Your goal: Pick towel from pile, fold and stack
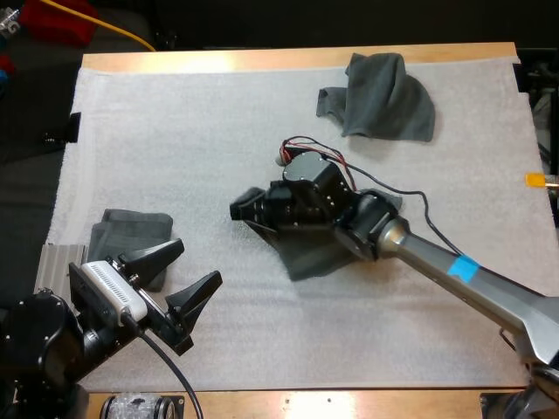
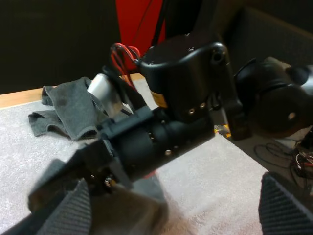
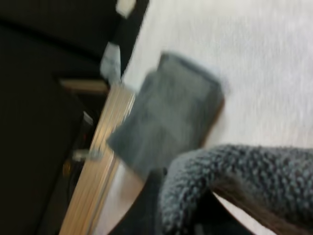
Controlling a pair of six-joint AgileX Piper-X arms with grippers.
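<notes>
Right gripper (image 1: 249, 209) clamped on held towel (image 1: 307, 257); the cloth trails back under its wrist, much of it hidden by the arm. Left gripper (image 1: 198, 263) stands with fingers apart, clear of any cloth. Folded stack (image 1: 131, 231) just behind it, near corner covered by one finger. Crumpled towel (image 1: 389, 96) well beyond the clamped one, slumped, soft nubby grey-green. Mat (image 1: 175, 131) white, foamy.
</notes>
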